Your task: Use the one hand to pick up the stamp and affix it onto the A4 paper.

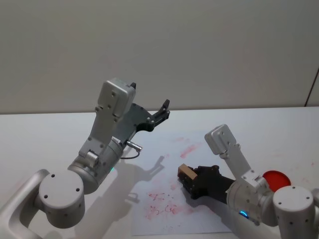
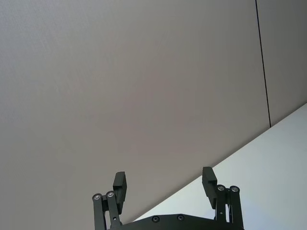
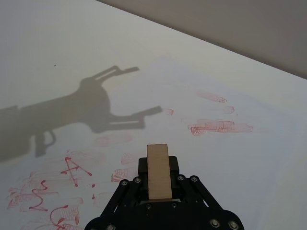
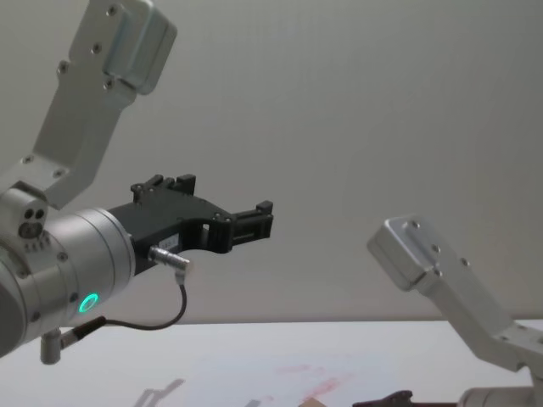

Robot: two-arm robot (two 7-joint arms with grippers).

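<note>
a4 paper [image 3: 261, 158], markings in red:
- one hand-drawn capital letter "a" [image 3: 72, 170], legible.
- curled strokes [image 3: 41, 201] just beside it, letter-like, cannot be read.
- stamped bars [image 3: 220, 127] farther up the sheet, ribbed and smudged, wording not legible.

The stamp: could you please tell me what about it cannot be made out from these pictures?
- Its printing face: right wrist view, the stamp shows only its plain back.
- Contact with the A4 paper: head view, the right gripper covers the underside.
- Chest view: the bottom edge cuts it off.
- Left gripper idles, raised.
</note>
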